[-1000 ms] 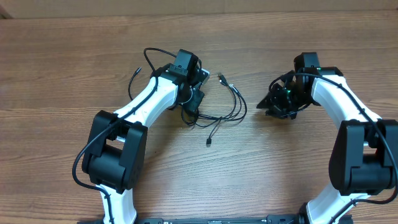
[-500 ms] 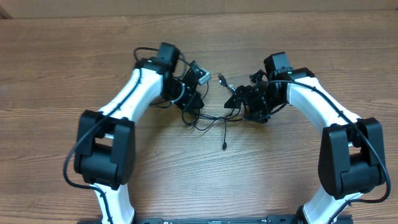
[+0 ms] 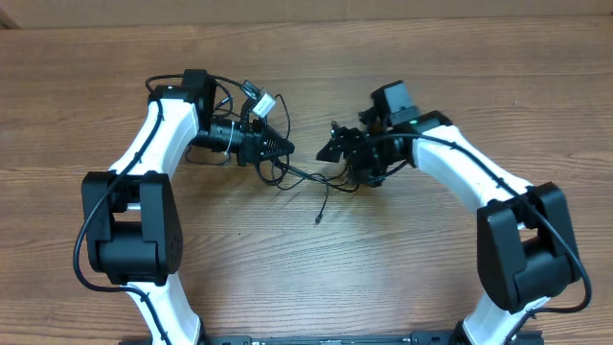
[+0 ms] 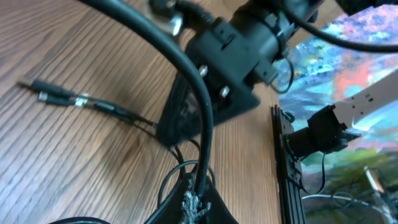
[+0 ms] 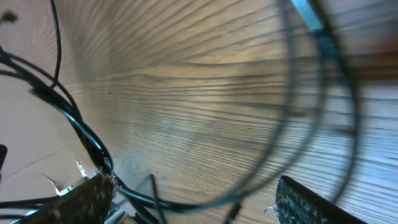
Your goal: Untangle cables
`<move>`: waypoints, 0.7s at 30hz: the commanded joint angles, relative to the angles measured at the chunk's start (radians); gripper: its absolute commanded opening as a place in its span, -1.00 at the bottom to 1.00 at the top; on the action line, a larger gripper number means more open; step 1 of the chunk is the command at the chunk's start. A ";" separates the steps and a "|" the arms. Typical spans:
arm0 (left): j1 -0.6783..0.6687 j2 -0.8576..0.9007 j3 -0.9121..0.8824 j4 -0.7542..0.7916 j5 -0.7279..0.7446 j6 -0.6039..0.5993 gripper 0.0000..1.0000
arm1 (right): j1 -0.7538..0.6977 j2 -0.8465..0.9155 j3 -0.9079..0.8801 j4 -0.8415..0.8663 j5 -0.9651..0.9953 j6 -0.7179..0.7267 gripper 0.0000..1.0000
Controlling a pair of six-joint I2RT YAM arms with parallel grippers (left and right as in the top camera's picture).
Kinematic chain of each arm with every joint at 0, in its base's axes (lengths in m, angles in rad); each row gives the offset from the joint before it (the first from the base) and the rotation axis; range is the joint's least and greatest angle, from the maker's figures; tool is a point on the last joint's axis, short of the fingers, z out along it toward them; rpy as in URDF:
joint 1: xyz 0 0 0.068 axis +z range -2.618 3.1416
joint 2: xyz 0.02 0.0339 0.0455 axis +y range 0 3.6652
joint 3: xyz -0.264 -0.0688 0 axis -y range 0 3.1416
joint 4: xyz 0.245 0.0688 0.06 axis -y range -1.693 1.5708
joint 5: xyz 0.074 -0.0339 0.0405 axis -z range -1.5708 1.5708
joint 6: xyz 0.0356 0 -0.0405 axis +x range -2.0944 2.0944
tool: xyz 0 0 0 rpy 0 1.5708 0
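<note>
From overhead, the left fingers (image 3: 281,149) are clamped on one end of the cables (image 3: 308,176). The cables sag across the table (image 3: 383,278) toward the right fingers (image 3: 337,149), and a loose plug (image 3: 318,220) trails below them.

In the left wrist view, one cable rises straight out of the closed fingers.

In the right wrist view, the right fingers stand wide apart with loops lying between them, apparently ungripped. To do this step well, they should close on a single strand rather than the bundle. The pull should then go slowly away from the left fingers.
</note>
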 commanded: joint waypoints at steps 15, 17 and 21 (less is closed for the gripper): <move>-0.011 -0.024 0.021 -0.006 0.062 0.074 -0.92 | 0.050 -0.030 0.038 0.047 -0.166 -0.343 0.01; -0.011 -0.024 0.021 -0.006 0.063 0.074 -0.91 | 0.048 -0.030 0.038 0.064 -0.165 -0.380 -0.14; -0.011 -0.024 0.021 -0.012 0.067 0.074 -0.92 | 0.048 -0.030 0.038 0.109 -0.160 -0.470 -0.07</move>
